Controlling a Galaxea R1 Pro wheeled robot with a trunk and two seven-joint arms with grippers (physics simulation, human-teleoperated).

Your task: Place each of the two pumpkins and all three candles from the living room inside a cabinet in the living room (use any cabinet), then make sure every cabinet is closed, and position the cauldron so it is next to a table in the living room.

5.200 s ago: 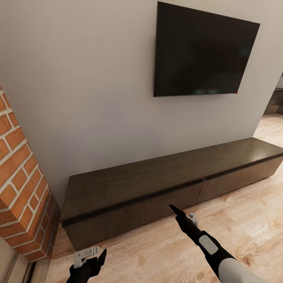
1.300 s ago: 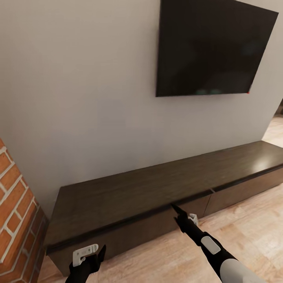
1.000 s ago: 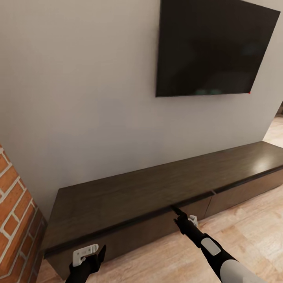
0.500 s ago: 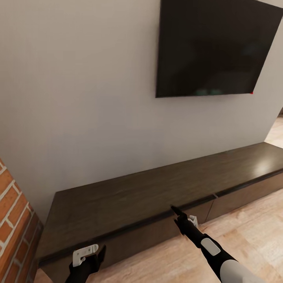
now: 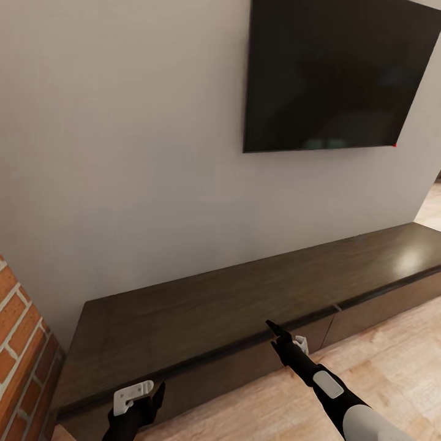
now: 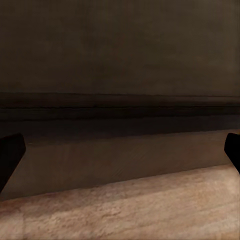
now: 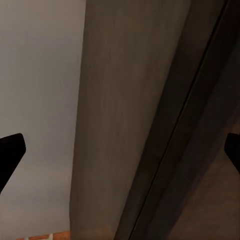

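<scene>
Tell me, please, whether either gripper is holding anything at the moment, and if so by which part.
Nothing is held. Both the left gripper and the right gripper are open and empty, in front of the closed cabinet.

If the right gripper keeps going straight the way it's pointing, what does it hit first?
Most likely the cabinet: the right gripper points at its top front edge, fingers apart. The right wrist view looks along that edge with the wall beyond. Depth is unclear, so it might skim over the top.

Both arms forward, low, jaws spread wide.
</scene>
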